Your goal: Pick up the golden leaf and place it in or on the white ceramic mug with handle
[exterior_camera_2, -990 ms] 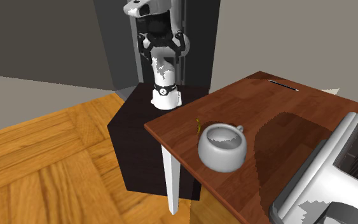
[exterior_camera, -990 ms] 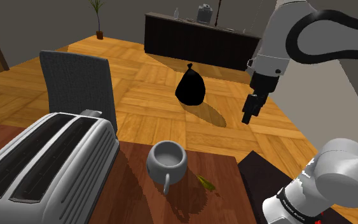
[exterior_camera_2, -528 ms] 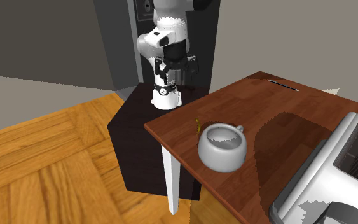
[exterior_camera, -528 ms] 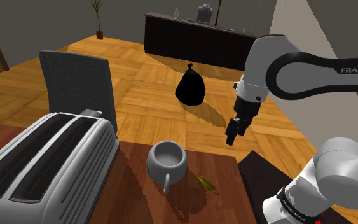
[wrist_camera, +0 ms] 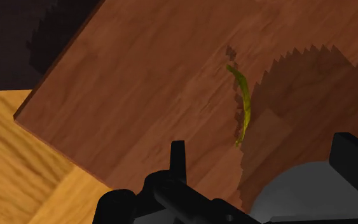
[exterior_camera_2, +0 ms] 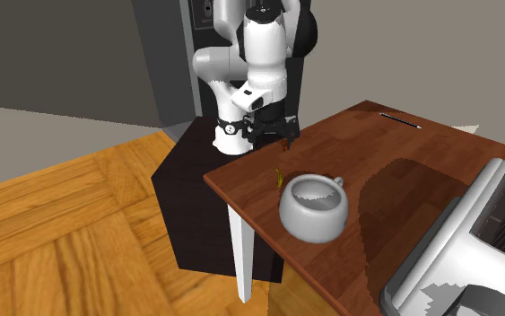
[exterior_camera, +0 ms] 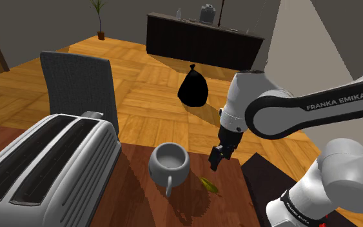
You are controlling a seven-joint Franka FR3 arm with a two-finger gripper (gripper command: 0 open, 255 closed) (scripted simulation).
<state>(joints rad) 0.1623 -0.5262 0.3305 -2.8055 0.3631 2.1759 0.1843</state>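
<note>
The gripper [exterior_camera: 216, 159] hangs just right of centre in the shoulder view, tilted down over the wooden table [exterior_camera: 141, 200] near its far edge. It holds nothing and touches nothing. In the wrist view its two black fingers [wrist_camera: 179, 156] stand wide apart, with tabletop and part of the grey mug showing between them.

The leaf [exterior_camera: 208, 184], a thin yellow-green sliver, lies flat on the table in the lower middle of the shoulder view. It sits just right of the mug [exterior_camera: 169, 162] and a little below the gripper in the picture. In the wrist view the leaf [wrist_camera: 243, 105] curves across the wood ahead of the fingertips, apart from both fingers, at the rim of the shadow that falls round the mug [wrist_camera: 298, 191]. The mug's pale grey side shows close to the hand.

In the second exterior view the gripper [exterior_camera_2: 273, 135] sits above centre, over the table corner nearest the black stand [exterior_camera_2: 196, 197]. The leaf [exterior_camera_2: 279, 177] lies below it in the picture, just beside the mug [exterior_camera_2: 313, 206], which stands upright with its handle toward the upper right. A large toaster [exterior_camera: 44, 167] takes up the shoulder view's lower left.
</note>
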